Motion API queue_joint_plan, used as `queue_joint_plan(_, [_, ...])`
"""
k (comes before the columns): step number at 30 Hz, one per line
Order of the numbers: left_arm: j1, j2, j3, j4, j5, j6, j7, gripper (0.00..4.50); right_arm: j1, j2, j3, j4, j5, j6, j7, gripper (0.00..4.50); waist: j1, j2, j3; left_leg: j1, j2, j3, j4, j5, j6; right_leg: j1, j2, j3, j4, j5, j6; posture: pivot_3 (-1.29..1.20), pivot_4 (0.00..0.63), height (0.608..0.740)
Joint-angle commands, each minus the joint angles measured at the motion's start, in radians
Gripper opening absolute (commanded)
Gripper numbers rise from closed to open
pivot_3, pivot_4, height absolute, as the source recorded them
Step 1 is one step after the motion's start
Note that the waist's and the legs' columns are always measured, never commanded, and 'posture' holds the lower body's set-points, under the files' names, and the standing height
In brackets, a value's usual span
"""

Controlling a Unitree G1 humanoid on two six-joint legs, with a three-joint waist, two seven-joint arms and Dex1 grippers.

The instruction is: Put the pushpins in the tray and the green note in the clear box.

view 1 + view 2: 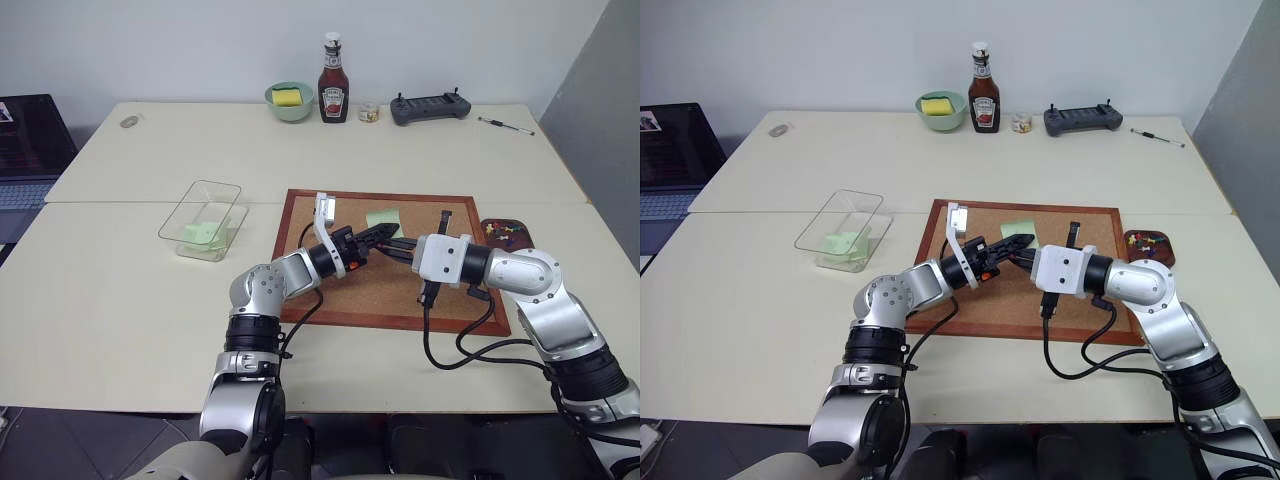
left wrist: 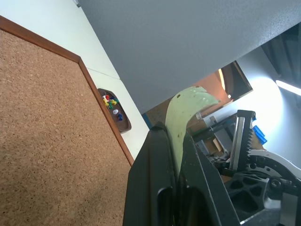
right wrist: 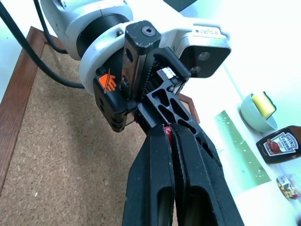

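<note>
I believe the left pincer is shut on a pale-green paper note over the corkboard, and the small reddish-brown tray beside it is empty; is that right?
Not quite: the small reddish-brown tray holds coloured pushpins, as the left wrist view shows. The left pincer is indeed shut on the pale-green paper note over the wood-framed corkboard.

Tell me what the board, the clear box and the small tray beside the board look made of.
Board: cork, matte speckled tan surface, in a reddish-brown frame that looks like wood. Clear box: likely hard plastic, glossy and see-through; the table and green paper show through it. Tray: dark reddish-brown; whether wood or plastic is unclear.
</note>
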Motion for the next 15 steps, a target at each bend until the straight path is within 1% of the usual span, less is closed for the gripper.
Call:
queue_joint_plan(1, [-0.012,-0.002,0.006,0.002,-0.021,-0.005,0.003,0.02,-0.006,0.003,-0.057,-0.028,0.041,-0.022,-0.018,0.0,0.0,0.0,0.0,0.0,0.0,0.0,0.0,0.0,0.0,0.0,0.0,0.0,0.0,0.0,0.0,0.0,0.15,0.74])
queue_joint_plan(6, [-0.015,0.0,0.008,0.008,-0.018,-0.014,0.007,0.02,-0.002,0.005,-0.073,-0.037,0.067,-0.015,-0.021,0.0,0.0,0.0,0.0,0.0,0.0,0.0,0.0,0.0,0.0,0.0,0.0,0.0,0.0,0.0,0.0,0.0,0.15,0.74])
queue_joint_plan(11, [-0.02,-0.002,0.01,0.014,-0.016,-0.023,0.009,0.02,0.012,0.011,-0.077,-0.058,0.106,0.033,-0.019,0.0,0.0,0.0,0.0,0.0,0.0,0.0,0.0,0.0,0.0,0.0,0.0,0.0,0.0,0.0,0.0,0.0,0.15,0.74])
queue_joint_plan(15, [-0.023,-0.002,0.013,0.017,-0.018,-0.03,0.012,0.02,0.014,0.011,-0.078,-0.066,0.109,0.046,-0.024,0.0,0.0,0.0,0.0,0.0,0.0,0.0,0.0,0.0,0.0,0.0,0.0,0.0,0.0,0.0,0.0,0.0,0.15,0.74])
